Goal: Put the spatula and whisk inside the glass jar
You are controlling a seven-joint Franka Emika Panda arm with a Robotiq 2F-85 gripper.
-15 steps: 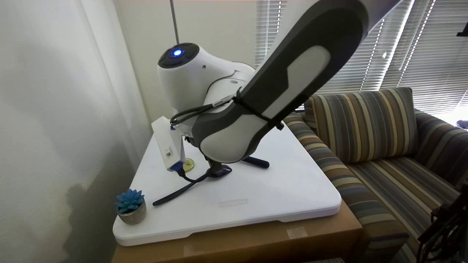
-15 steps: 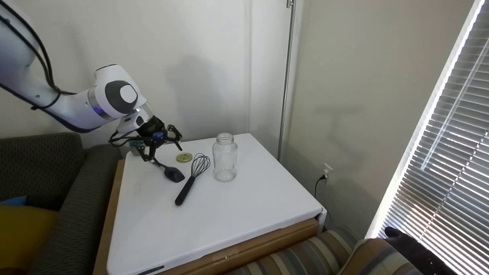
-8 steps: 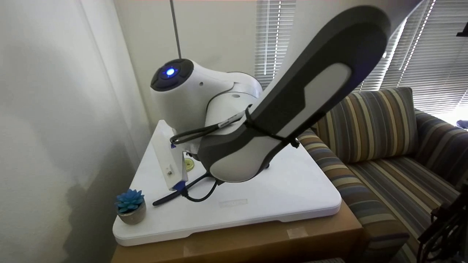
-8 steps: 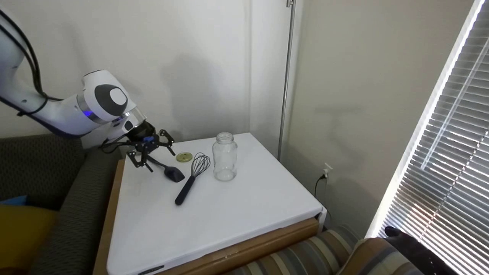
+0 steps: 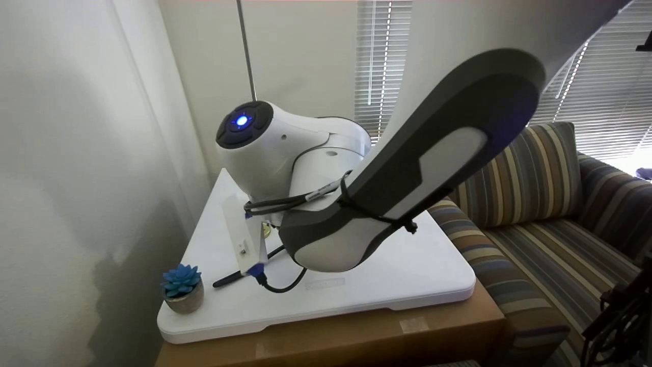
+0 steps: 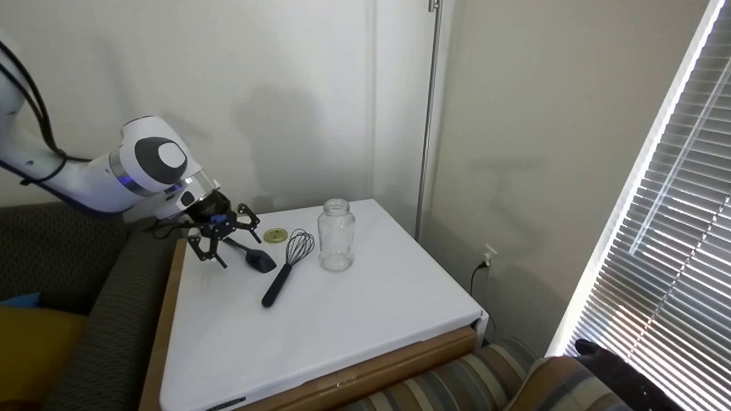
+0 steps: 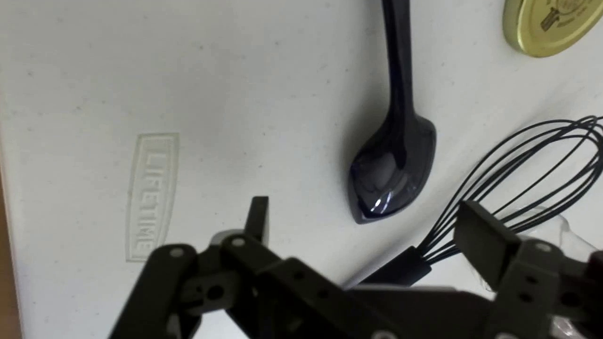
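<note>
The black spatula (image 6: pixel 261 261) lies on the white table, solid head toward the whisk. In the wrist view its head (image 7: pixel 393 165) shows just beyond my fingertips. An exterior view shows its handle end (image 5: pixel 227 279). The whisk (image 6: pixel 277 285) lies beside it; its handle top (image 7: pixel 400 268) and wires show in the wrist view, partly behind a finger. The clear glass jar (image 6: pixel 337 242) stands upright and open beyond the whisk; only its edge (image 7: pixel 572 240) shows in the wrist view. My gripper (image 6: pixel 242 254) is open and empty above the table, near the spatula; its fingers (image 7: pixel 362 205) are wide apart.
A gold lid (image 6: pixel 276 235) lies behind the spatula and whisk. A small pot with a blue succulent (image 5: pixel 182 288) stands at a table corner. The white table (image 6: pixel 354 319) is beside a wall and a striped sofa (image 5: pixel 504 178). The arm hides the jar and whisk in an exterior view.
The arm has come lower and moved back from the whisk and jar, toward the table edge by the grey sofa. The gripper stays open. The spatula, whisk and jar have not moved.
</note>
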